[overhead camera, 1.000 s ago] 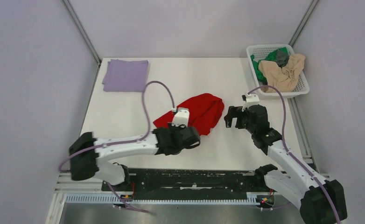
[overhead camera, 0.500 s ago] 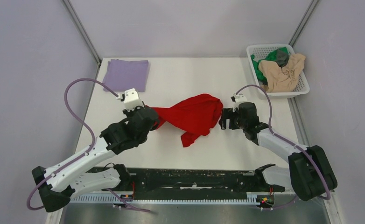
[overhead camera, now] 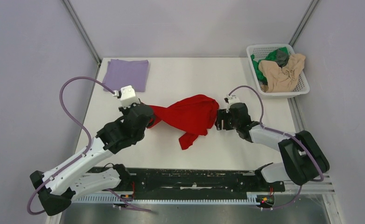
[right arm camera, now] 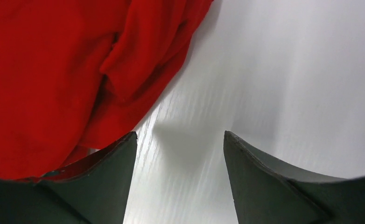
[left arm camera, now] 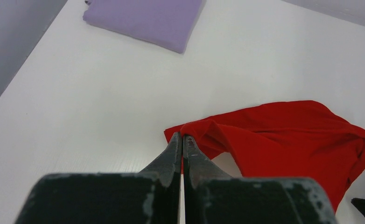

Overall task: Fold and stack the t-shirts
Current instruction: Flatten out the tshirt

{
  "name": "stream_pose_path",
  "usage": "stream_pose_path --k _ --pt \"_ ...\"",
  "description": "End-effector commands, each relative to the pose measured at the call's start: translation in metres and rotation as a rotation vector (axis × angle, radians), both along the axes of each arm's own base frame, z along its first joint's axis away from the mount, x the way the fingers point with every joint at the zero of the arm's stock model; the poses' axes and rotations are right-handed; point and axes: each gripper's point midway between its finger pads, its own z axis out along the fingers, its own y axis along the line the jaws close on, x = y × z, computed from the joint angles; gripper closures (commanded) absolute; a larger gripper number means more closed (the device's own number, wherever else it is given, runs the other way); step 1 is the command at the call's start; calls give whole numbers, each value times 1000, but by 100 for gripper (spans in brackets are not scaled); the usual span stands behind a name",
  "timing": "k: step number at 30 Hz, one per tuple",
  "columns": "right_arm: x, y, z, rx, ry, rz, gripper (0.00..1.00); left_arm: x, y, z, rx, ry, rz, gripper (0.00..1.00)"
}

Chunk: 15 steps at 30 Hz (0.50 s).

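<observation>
Seen from above, the red t-shirt (overhead camera: 190,116) lies bunched in the middle of the table (overhead camera: 194,79), drawn out between the arms. The left gripper (overhead camera: 149,119) is at its left end and the right gripper (overhead camera: 219,120) is right against its right end. A folded lavender t-shirt (overhead camera: 126,74) sits well apart at the far left corner. To spread the red one well, I judge the right side should bite a single edge firmly before both arms pull apart evenly, low over the table. In the left wrist view the jaws are clamped on a red corner, and the rest of the cloth trails away to the right. In the right wrist view the fingers are spread with bare table between them. The red cloth reaches one fingertip but is not yet between the jaws.
</observation>
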Motion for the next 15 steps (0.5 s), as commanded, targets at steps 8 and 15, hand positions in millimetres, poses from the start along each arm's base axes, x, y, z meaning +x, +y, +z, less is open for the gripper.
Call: stream_pose_path --k 8,15 --pt "27 61 4 147 -9 86 35 7 4 24 -23 -62 24 98" --pt "41 85 1 209 -7 92 51 8 6 24 -26 -60 33 98"
